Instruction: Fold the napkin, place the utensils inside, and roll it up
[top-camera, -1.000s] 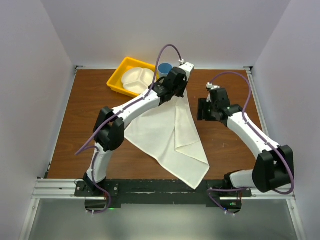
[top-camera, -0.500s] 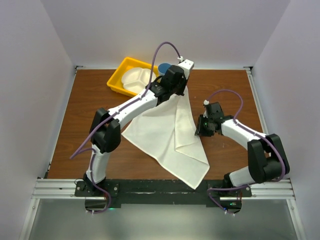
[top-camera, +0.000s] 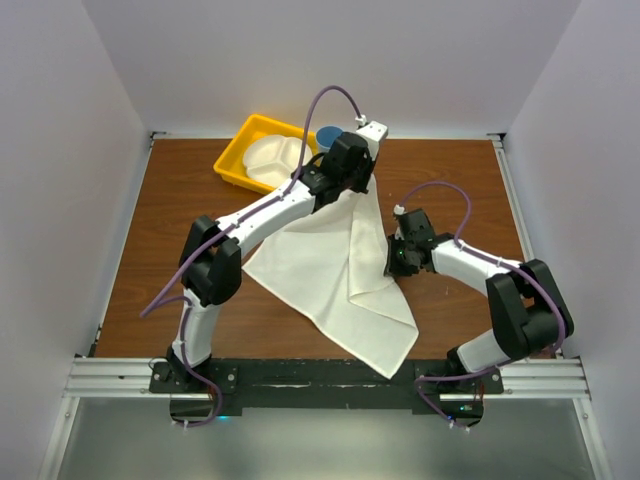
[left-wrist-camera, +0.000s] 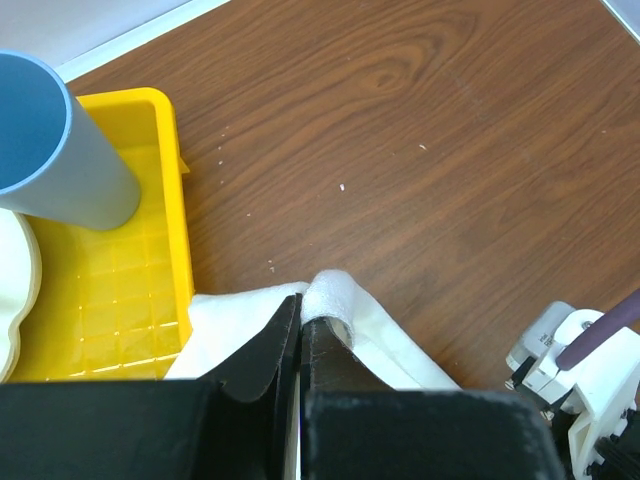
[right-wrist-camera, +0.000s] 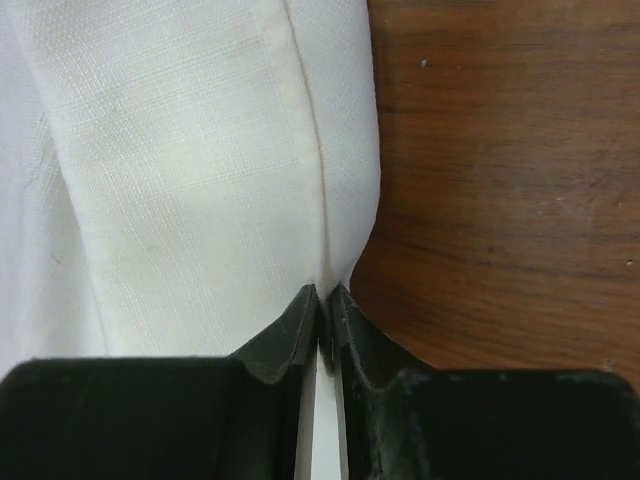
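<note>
Cloth takes up most of what we see: the plain white, creased napkin lies on the brown wooden table. It starts just to the right of the yellow plastic tray and runs away from it toward the near edge, with one layer doubled over another along a long fold.

The left gripper sits beside the tray's right rim. Its black jaws are pressed together on a bunched corner of the napkin, which is lifted well off the wood. In the overhead view the left arm crosses the cloth's tray-side edge and hides it from us.

The right gripper is farther right of the tray, at the napkin's hemmed outer edge. Its jaws are nearly closed, with a thin strip of the cloth pinched between them, and bare wood lies just beyond.

Inside the tray we see a white divided plate. At the tray's right end stands a blue cylindrical cup, close to the raised corner.
</note>
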